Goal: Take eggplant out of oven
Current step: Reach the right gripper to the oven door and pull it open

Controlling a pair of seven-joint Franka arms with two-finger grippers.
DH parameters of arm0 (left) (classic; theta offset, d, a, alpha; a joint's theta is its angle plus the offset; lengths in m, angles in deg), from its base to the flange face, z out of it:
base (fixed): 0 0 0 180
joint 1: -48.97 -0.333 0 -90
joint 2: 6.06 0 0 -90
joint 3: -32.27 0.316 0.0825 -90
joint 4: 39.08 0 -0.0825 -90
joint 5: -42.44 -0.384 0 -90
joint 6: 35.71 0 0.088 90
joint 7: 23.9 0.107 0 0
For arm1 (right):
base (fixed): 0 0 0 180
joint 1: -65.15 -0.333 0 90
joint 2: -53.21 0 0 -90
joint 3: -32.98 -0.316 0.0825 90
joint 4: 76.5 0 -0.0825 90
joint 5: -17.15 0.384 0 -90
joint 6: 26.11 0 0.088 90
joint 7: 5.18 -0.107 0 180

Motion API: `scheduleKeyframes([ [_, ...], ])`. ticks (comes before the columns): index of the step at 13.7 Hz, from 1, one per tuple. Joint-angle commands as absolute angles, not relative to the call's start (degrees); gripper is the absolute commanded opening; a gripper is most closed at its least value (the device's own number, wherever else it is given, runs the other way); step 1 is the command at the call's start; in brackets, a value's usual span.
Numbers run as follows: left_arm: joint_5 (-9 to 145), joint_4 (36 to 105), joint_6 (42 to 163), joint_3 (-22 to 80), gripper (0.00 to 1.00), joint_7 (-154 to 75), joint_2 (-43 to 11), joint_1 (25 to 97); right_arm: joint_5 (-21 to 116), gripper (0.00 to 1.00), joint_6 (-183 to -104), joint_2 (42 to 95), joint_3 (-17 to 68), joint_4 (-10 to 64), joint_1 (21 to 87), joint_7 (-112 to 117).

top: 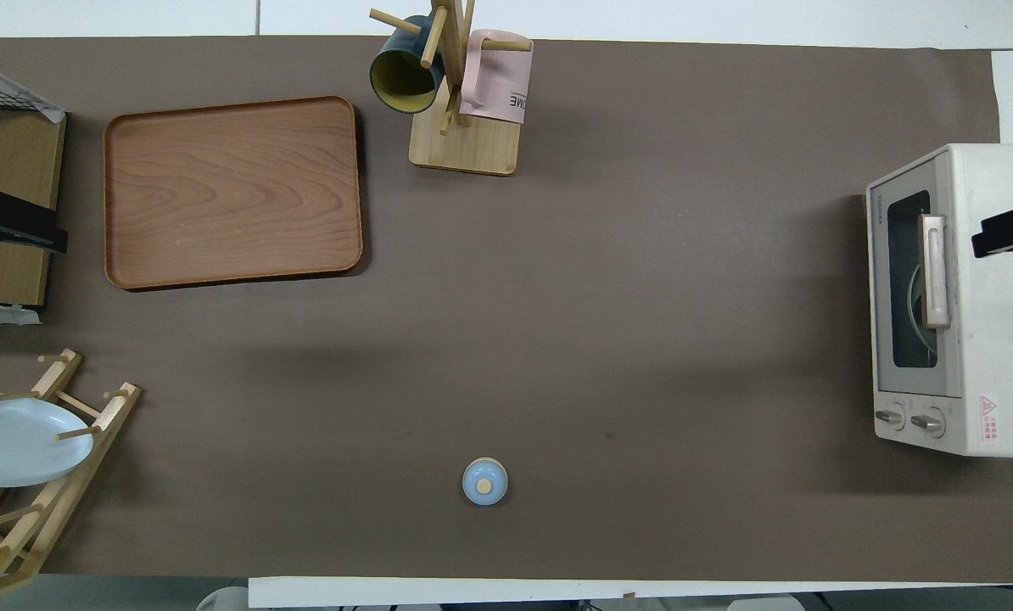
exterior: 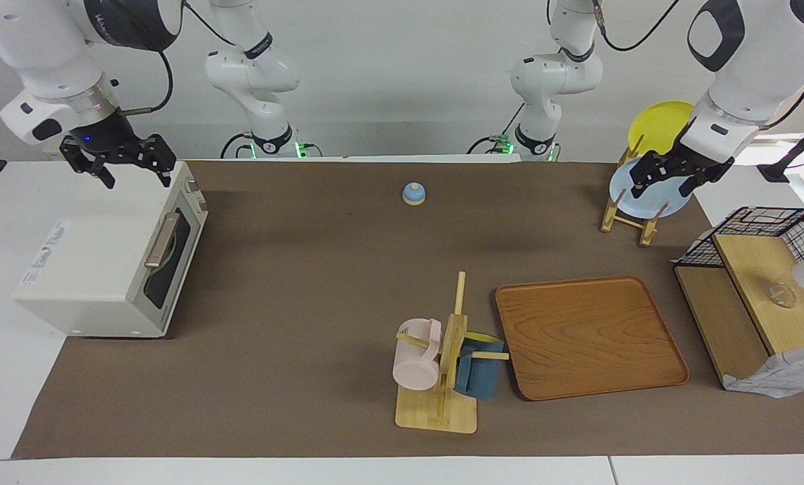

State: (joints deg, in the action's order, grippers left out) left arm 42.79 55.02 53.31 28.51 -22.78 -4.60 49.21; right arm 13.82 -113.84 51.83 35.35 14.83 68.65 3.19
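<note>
The oven (exterior: 116,259) is sitting on the counter (exterior: 308,289) at the right arm's end, at about nine o'clock in the facing view and three o'clock in the overhead view. Its door is closed, the tan handle (exterior: 161,240) lying across the dark glass. Only a curved pale rim is showing through the window; the eggplant cannot be made out.

The right hand (exterior: 124,162) is hanging over the middle of the oven's top, its fingers spread wide and holding nothing. The left hand (exterior: 671,176) is hovering over the wooden shelf with wire sides at the left arm's end, beside the plate rack, fingers likewise wide and empty.

A small blue bell (exterior: 413,194) is resting at twelve o'clock in the facing view. The wooden tray (exterior: 587,337) is lying at about four o'clock, with the mug stand (exterior: 442,384) just beside it, carrying a pink mug (exterior: 415,360) and a dark blue mug (exterior: 477,374).
</note>
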Motion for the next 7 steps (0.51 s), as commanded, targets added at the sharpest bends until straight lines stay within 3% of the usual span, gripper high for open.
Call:
scheduleKeyframes([
  [1,41.73,56.19,50.78,28.05,1.00,-29.03,-3.16,49.14,15.12,1.00,-112.68,52.34,34.39,13.49,70.15,2.47],
  [7,41.73,56.19,50.68,27.96,1.00,-29.43,-3.16,49.23,14.51,1.00,-113.56,51.81,34.39,14.72,69.72,3.69],
])
